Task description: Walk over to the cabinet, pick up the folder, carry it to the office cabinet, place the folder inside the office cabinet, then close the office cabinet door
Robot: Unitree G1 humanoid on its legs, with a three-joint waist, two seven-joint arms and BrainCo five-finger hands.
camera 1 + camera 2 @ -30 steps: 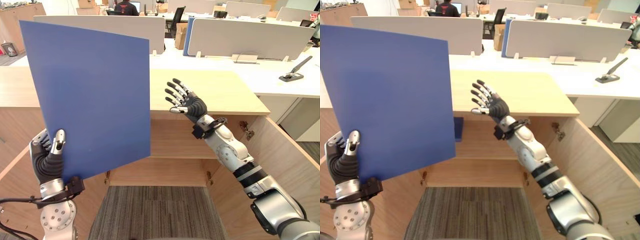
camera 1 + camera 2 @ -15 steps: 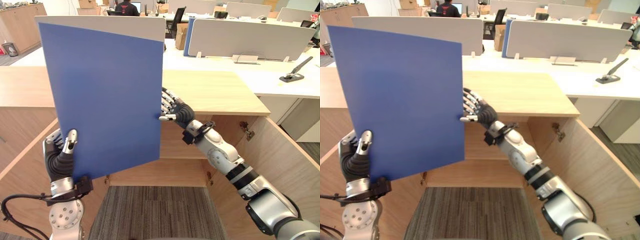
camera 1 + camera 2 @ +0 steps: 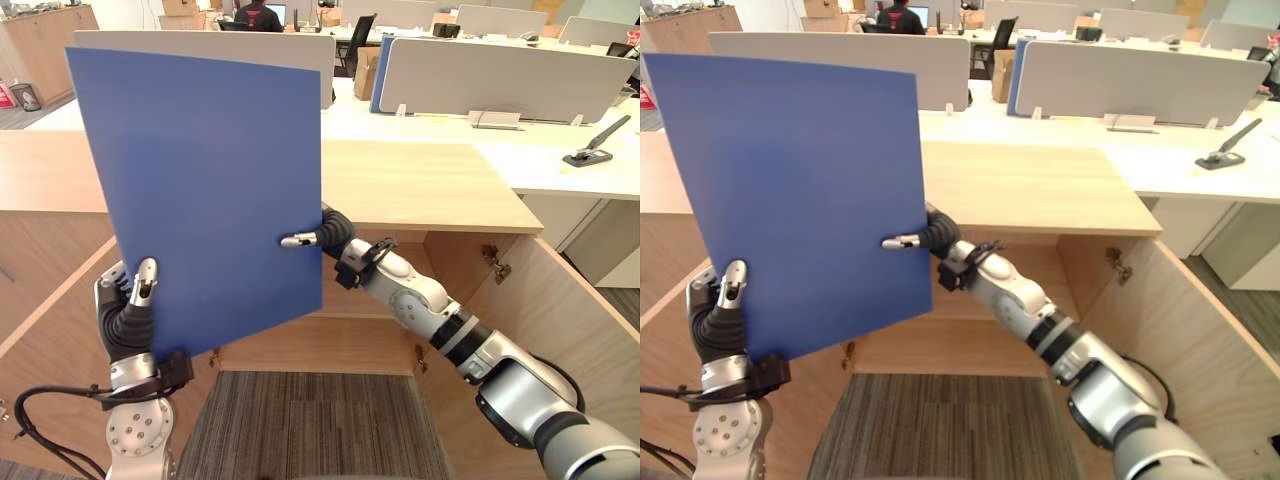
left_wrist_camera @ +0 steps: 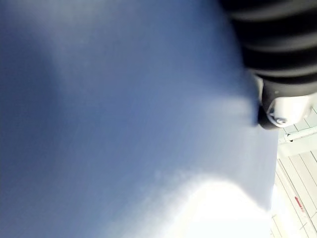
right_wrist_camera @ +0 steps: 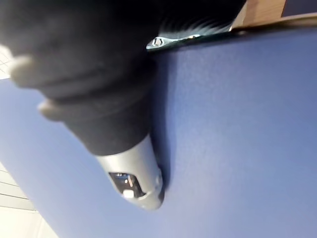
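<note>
The left hand holds the blue folder [image 3: 210, 190] upright in the air, just before the open office cabinet [image 3: 430, 185]. The left hand [image 3: 128, 320] clamps its near left corner, thumb on the front. The right hand [image 3: 325, 232] is closing on the right edge, thumb across the face, fingers hidden behind. That second grip will likely steady the broad sheet for sliding it inside.

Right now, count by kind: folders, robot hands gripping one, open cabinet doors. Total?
blue folder: 1
hands gripping it: 1, left hand
open cabinet doors: 2, left door and right door
Total: 4
</note>
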